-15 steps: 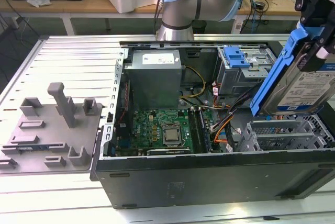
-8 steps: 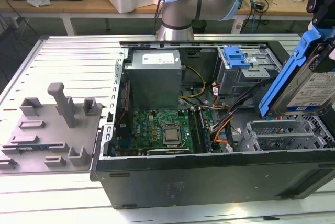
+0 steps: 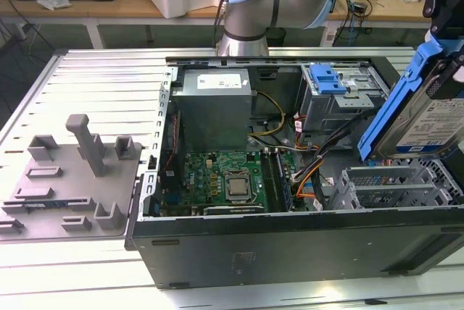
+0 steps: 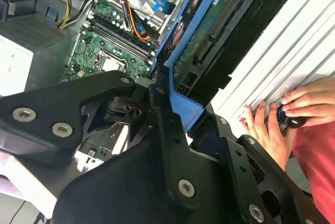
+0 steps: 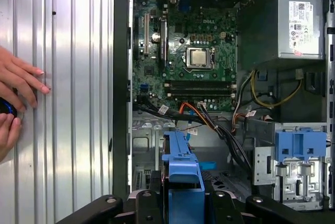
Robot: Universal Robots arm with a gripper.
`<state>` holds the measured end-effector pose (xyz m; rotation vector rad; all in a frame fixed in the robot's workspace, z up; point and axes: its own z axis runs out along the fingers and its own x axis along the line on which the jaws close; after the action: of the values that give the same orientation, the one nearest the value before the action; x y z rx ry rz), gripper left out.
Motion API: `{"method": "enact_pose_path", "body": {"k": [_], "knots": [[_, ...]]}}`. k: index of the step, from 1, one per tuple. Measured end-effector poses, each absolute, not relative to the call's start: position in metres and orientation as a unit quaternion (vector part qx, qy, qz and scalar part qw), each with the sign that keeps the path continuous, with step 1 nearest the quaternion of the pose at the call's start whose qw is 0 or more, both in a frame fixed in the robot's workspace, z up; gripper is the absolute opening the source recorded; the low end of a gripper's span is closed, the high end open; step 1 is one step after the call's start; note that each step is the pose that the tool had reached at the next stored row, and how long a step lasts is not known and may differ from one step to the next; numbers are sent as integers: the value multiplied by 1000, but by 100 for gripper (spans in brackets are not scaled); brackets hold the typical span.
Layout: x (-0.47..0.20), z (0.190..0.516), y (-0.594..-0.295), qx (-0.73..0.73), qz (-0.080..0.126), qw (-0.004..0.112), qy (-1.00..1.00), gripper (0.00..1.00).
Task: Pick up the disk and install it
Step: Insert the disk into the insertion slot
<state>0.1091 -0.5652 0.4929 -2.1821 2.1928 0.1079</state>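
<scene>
The disk (image 3: 424, 122) hangs tilted over the open computer case, at the exterior view's right. It is a silver drive with a white-and-blue label in a blue carrier bracket (image 3: 395, 96). My gripper (image 4: 180, 110) holds the carrier's edge, with a black finger on each side. In the second wrist view the disk's green circuit-board underside (image 4: 207, 43) faces the camera. In the first wrist view the carrier (image 5: 180, 174) shows edge-on between my fingers (image 5: 149, 203), above the grey drive bay (image 5: 149, 143) at the case's corner.
The case holds a green motherboard (image 3: 225, 179), a grey power-supply box (image 3: 214, 103), loose cables (image 3: 308, 169) and a drive cage topped by a blue latch piece (image 3: 326, 78). A person's hands (image 5: 18, 85) rest on the ribbed table beside the case. A grey fixture (image 3: 72, 172) stands at the exterior view's left.
</scene>
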Motion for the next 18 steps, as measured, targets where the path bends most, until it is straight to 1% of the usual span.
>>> {"method": "enact_pose_path", "body": {"k": [18], "knots": [[113,483,-565,-705,35,23,708,37]]}}
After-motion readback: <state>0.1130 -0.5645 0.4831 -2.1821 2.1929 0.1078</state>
